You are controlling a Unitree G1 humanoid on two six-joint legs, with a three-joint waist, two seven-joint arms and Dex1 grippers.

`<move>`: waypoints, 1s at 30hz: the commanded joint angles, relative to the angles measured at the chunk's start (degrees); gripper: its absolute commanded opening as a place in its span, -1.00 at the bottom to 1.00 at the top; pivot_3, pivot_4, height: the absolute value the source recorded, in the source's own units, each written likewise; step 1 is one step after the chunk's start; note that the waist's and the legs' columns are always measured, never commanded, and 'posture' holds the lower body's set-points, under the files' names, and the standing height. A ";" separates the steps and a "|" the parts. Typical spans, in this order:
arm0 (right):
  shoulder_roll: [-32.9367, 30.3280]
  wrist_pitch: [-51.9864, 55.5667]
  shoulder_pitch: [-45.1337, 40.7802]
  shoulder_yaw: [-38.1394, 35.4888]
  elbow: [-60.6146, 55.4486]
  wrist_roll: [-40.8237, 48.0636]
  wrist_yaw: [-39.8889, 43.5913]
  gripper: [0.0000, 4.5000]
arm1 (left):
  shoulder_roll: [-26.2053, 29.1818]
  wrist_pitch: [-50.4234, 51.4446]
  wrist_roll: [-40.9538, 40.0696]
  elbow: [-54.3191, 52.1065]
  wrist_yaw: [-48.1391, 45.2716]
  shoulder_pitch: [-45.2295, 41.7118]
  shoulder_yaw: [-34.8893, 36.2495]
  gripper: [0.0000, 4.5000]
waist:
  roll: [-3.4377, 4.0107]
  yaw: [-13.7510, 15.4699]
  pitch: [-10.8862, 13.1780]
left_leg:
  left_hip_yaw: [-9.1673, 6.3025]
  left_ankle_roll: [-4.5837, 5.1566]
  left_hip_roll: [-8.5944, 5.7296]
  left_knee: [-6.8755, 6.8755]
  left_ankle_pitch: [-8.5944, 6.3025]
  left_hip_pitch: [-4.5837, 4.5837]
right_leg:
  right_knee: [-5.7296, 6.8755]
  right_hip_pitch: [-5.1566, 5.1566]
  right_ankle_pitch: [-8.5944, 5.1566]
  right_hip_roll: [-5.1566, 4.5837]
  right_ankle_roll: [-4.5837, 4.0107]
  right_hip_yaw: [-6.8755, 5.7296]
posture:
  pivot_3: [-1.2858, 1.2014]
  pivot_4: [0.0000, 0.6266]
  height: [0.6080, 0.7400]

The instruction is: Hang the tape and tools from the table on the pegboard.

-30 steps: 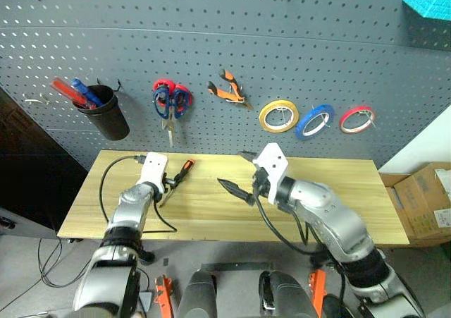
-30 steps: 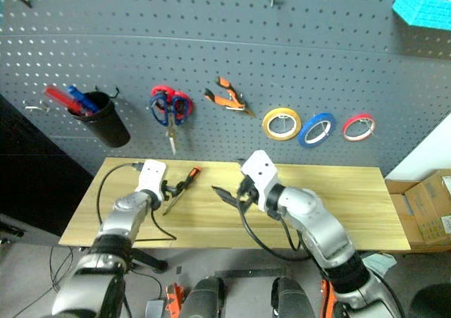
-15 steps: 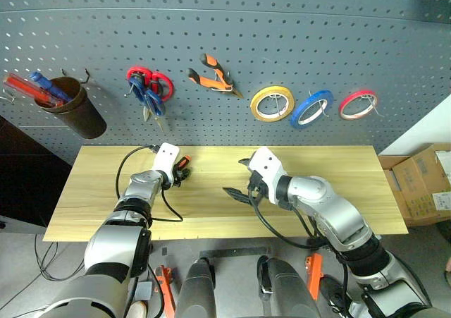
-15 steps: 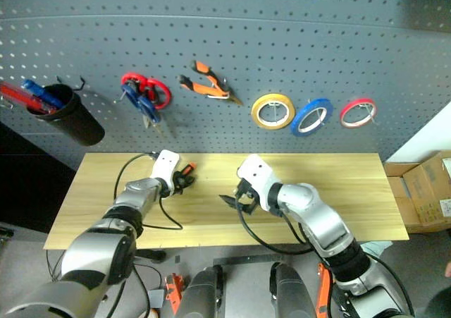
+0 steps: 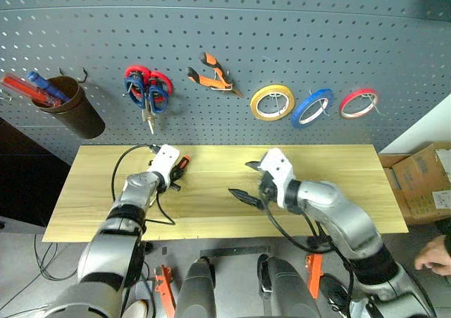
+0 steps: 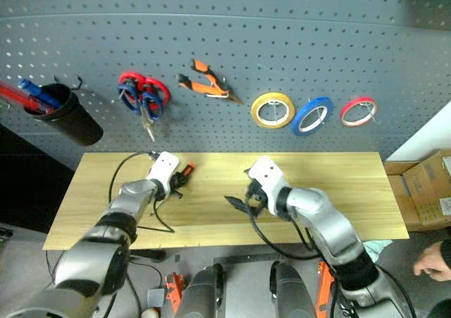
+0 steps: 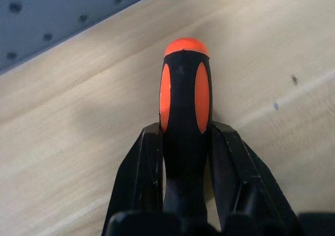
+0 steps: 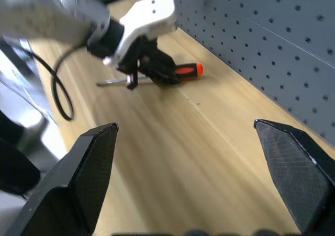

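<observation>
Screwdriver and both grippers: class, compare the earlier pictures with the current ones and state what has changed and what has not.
The left gripper has closed on the screwdriver, which was lying between its open fingers on the table a second ago. The right gripper stays open and holding nothing, above the table. The screwdriver still lies on the wood. The tapes, pliers and scissors still hang on the pegboard.

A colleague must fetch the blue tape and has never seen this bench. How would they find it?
Look at the dark grey pegboard behind the wooden table. Three tape rings hang in a row at its right; the blue tape is the middle one, between a yellow ring and a red ring.
</observation>
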 commanded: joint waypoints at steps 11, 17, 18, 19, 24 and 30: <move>6.34 0.48 2.22 -13.34 -12.26 16.10 -5.79 1.00 | -4.66 21.78 2.93 -75.29 23.80 12.19 12.37 -0.61 | -0.56 1.33 -1.64 | -0.10 -0.39 -0.02 0.15 0.08 0.06 | -0.13 0.10 0.37 0.04 0.08 -0.05 | 0.17 -0.66 1.00; 10.07 -5.00 -4.26 -9.80 -5.15 12.82 -6.01 1.00 | 1.85 7.78 5.10 -59.40 30.19 -5.79 13.78 -0.61 | -0.82 1.94 -4.36 | -0.04 -0.37 -0.04 0.17 0.12 0.47 | -0.28 0.50 0.49 0.06 -0.01 -0.02 | 0.18 -0.75 1.00; 10.19 -5.73 -4.93 -9.64 -4.06 12.51 -5.65 1.00 | 2.75 5.10 4.97 -55.64 30.94 -7.90 13.88 -0.61 | -0.79 1.98 -4.70 | 0.02 -0.36 -0.04 0.16 0.13 0.50 | -0.29 0.52 0.49 0.06 0.01 0.01 | 0.19 -0.78 1.00; 10.28 -6.58 -5.62 -9.56 -2.97 12.16 -5.29 1.00 | 3.58 2.35 4.63 -50.93 31.76 -10.60 14.11 -0.61 | -0.82 2.09 -5.05 | 0.08 -0.36 -0.03 0.15 0.13 0.50 | -0.32 0.51 0.49 0.06 0.01 0.05 | 0.19 -0.79 1.00; 10.33 -9.89 -7.08 -9.32 0.09 10.74 -4.87 1.00 | 6.75 -7.17 1.65 -29.55 30.00 -19.24 14.05 -0.61 | -0.91 2.85 -5.64 | 0.14 -0.36 -0.02 0.09 0.13 0.52 | -0.23 0.47 0.45 0.10 0.06 0.05 | 0.18 -0.81 1.00; 10.52 -11.49 -6.55 -9.32 0.49 9.49 -6.13 1.00 | 7.54 -12.21 -4.46 -9.92 27.63 -25.18 16.99 -0.61 | -1.01 2.91 -5.71 | 0.16 -0.38 -0.02 0.13 0.14 0.49 | -0.19 0.47 0.46 0.10 0.05 0.06 | 0.18 -0.78 1.00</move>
